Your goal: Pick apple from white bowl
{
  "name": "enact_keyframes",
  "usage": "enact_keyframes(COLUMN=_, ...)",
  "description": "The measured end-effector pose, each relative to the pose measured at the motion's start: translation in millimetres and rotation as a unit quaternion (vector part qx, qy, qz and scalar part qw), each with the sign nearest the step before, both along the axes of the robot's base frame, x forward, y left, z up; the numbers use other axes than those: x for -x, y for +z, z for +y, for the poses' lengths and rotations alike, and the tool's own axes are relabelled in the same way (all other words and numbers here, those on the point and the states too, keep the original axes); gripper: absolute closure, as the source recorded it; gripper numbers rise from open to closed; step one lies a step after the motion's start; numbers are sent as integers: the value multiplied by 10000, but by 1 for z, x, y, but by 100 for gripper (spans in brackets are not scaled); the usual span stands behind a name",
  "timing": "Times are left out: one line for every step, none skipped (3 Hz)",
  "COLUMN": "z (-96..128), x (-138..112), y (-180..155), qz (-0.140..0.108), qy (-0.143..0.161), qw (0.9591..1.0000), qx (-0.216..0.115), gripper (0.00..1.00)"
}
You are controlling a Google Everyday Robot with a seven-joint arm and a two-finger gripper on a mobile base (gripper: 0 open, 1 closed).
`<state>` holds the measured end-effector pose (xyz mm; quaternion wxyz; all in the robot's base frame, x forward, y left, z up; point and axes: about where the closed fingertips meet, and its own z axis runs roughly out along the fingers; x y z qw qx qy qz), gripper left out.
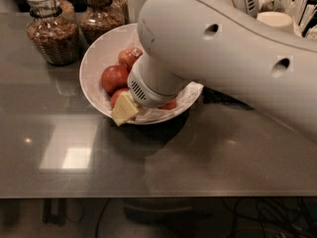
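The white bowl (94, 58), lined with crinkled white paper, stands on the grey counter. Several red apples lie in it: one at the left (115, 78), and one behind it with a small sticker (130, 57). Parts of two more (170, 104) show under the arm. The pale yellow-tan apple is hidden. My gripper (125, 108) reaches down into the bowl near its front rim. Only its pale yellow tip shows below the white wrist (151, 83). The big white arm covers the bowl's right half.
Two glass jars of brown food (52, 31) (101, 16) stand behind the bowl at the left. Beige cups and white utensils (282, 9) are at the back right. The counter's front edge (148, 196) runs across the bottom.
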<state>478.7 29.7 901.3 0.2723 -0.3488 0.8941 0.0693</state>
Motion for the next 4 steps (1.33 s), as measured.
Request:
enact_keyframes(z=0, x=0, y=0, qz=0, qy=0, qw=10000, qx=0, gripper=52)
enact_keyframes(z=0, x=0, y=0, qz=0, qy=0, qw=10000, qx=0, gripper=76)
enact_keyframes(z=0, x=0, y=0, qz=0, qy=0, qw=10000, qx=0, gripper=98)
enact_keyframes(z=0, x=0, y=0, qz=0, qy=1, qw=10000, qx=0, gripper=100)
